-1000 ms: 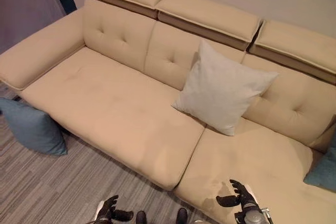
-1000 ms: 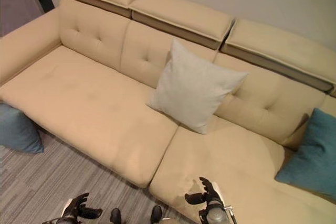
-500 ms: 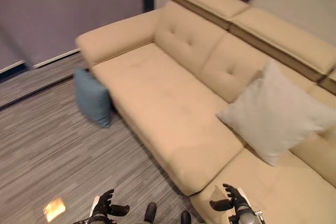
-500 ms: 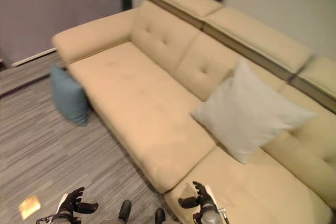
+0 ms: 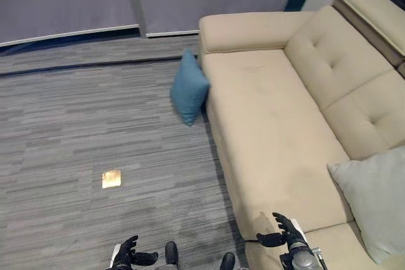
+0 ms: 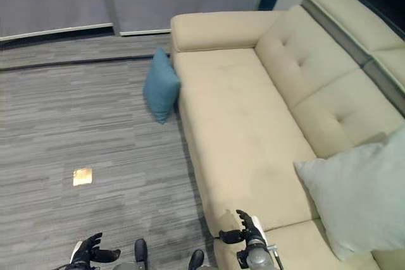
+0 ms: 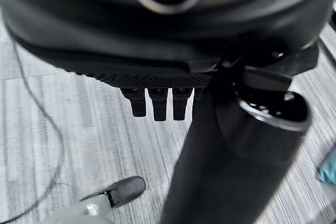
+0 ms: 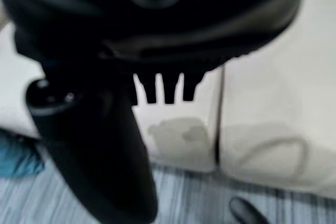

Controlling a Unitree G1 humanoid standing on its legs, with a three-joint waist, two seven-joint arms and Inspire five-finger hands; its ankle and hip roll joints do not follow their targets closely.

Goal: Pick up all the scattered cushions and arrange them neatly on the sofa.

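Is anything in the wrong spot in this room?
Yes. The blue cushion stands on the floor, leaning against the sofa near its armrest, not on the seat. The pale grey cushion is on the sofa. A small shiny square lies on the carpet.

The sofa [image 5: 272, 118] seat is bare and wide. A blue cushion [image 5: 188, 88] leans against its front by the armrest. A pale cushion [image 5: 373, 200] sits near its middle.

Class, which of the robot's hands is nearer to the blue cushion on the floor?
Left. The left hand hangs over the carpet below the blue cushion; the right hand is over the sofa seat's front edge, farther across. Both are open and empty.
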